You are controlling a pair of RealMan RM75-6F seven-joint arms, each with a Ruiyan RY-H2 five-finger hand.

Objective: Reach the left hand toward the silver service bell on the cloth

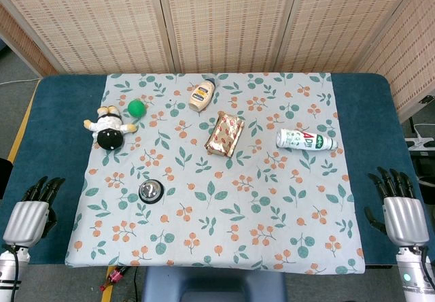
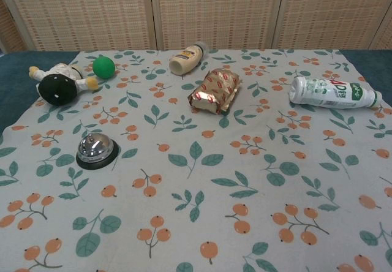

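I see the silver service bell (image 1: 151, 192), a shiny dome on a black base, upright on the leaf-and-berry printed cloth (image 1: 272, 234), well below the black-and-white plush doll (image 1: 109, 129). My left hand (image 1: 28, 215) rests off the cloth's edge, far left of the bell, fingers loosely apart and holding nothing. My right hand (image 1: 402, 213), far right of the bell, is likewise empty.

At 12 o'clock we see woven reed screen panels (image 1: 224, 20) with pale wooden frames, spanning the back. We see a table (image 1: 58, 111) topped in dark teal. Grey floor (image 1: 17, 67) shows at 9 o'clock, with a yellow strip (image 1: 22, 124) along the table's left edge. At 3 o'clock, a white power strip (image 1: 423, 141) lies on the floor. Light is even.
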